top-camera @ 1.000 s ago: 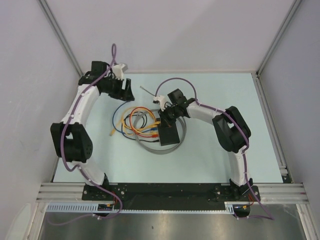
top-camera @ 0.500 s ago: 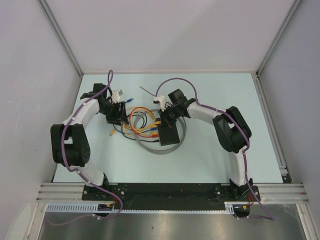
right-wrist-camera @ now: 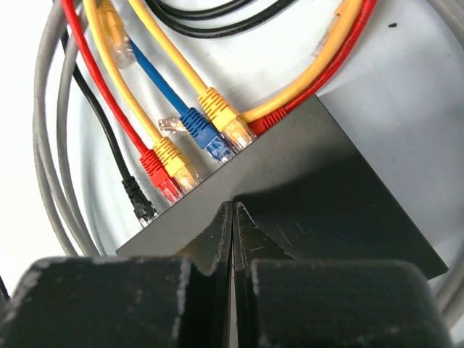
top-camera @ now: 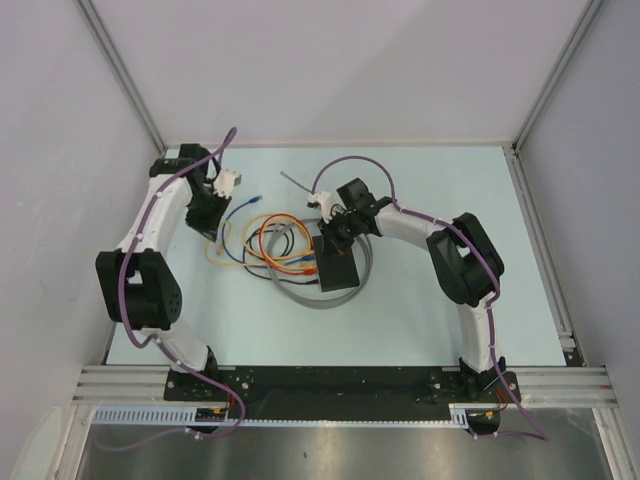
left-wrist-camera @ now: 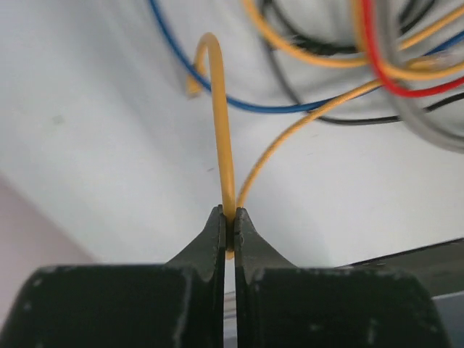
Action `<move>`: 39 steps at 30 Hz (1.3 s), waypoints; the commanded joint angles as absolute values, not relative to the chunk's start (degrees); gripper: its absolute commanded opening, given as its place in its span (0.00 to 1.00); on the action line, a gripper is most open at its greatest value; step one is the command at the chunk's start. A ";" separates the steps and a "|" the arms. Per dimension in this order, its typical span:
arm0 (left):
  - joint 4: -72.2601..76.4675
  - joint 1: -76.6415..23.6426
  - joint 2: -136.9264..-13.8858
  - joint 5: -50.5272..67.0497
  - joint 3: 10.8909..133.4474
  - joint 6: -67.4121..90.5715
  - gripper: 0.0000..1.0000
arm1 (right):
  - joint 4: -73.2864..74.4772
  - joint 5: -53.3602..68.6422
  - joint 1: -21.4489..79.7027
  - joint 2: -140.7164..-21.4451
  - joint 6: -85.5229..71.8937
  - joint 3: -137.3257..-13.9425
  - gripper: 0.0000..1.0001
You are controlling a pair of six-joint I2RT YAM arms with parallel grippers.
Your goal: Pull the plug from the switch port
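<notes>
2 grippers engaged: left gripper (left-wrist-camera: 228,232) clamped on limp, light yellow cable (left-wrist-camera: 221,123); right gripper (right-wrist-camera: 232,225) pinched together, tips on switch (top-camera: 337,270), frame centre. Plugs (right-wrist-camera: 221,119) on its left edge, likely stiff; grip by boot.

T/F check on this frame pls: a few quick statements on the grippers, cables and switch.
1. The left gripper has its jaws shut on a yellow cable. True.
2. The right gripper has its jaws wide open. False: they are shut, with the tips over the top of the switch.
3. A blue plug sits at the switch's port edge. True.
4. The switch is white. False: it is black.
</notes>
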State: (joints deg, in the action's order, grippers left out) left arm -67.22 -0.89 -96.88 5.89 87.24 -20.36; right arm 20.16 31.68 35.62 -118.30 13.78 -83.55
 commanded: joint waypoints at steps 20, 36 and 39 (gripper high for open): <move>-62.40 -1.05 -101.95 -16.83 99.47 -25.67 0.75 | 25.40 24.43 34.80 -119.79 16.00 -80.07 0.00; -52.92 -6.50 -106.17 52.45 95.74 -14.42 0.58 | 26.45 24.35 34.19 -118.83 15.56 -79.72 0.00; -49.06 -7.56 -108.09 54.13 92.12 -12.66 0.54 | 26.37 24.17 33.66 -118.22 14.86 -79.19 0.00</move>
State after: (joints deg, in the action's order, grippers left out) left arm -56.45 -6.15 -106.10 42.39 96.23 -15.44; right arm 19.97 30.79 34.83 -117.30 13.80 -82.30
